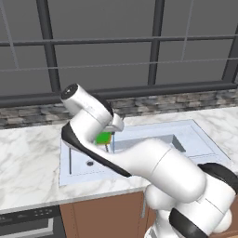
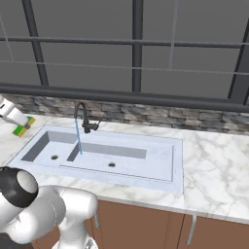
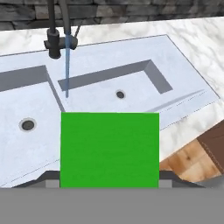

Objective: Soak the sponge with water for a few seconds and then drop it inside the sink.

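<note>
Above the sink, flat bright-green sponge, square-edged

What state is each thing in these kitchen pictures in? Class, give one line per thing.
sponge: held in the gripper, lifted off the counter, not under the stream.
gripper: shut on the sponge.
water: running, falling into the wider basin.
faucet: turned on.
sink: nothing lying in either basin.
</note>
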Motion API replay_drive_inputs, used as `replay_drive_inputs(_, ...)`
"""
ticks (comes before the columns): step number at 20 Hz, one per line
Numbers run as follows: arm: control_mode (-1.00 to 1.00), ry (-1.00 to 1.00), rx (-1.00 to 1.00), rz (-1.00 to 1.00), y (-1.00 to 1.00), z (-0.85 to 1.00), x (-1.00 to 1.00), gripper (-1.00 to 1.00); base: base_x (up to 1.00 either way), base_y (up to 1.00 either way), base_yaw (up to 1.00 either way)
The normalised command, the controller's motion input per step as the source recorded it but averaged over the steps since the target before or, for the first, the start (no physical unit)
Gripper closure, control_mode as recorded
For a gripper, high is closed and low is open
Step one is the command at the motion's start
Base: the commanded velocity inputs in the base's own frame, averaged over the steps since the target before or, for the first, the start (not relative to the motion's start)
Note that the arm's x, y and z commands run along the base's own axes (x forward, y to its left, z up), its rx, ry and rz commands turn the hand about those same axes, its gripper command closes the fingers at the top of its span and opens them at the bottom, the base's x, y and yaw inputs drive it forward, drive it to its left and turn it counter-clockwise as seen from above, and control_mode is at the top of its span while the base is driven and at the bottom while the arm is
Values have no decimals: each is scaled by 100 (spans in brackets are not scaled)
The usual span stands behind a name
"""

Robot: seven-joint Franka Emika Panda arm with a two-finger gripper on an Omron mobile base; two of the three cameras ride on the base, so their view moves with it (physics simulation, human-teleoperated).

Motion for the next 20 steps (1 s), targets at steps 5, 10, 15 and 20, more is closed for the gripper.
replay_drive_inputs(5, -100, -15, 0, 0, -17, -1, 0, 100, 0, 0, 0)
replay_drive_inputs(10, -100, -18, 0, 0, -14, -3, 0, 100, 0, 0, 0)
replay_drive_inputs(15, -100, -16, 0, 0, -14, 0, 2, 100, 0, 0, 0)
replay_drive_inputs(20, -100, -12, 0, 0, -11, 0, 0, 100, 0, 0, 0)
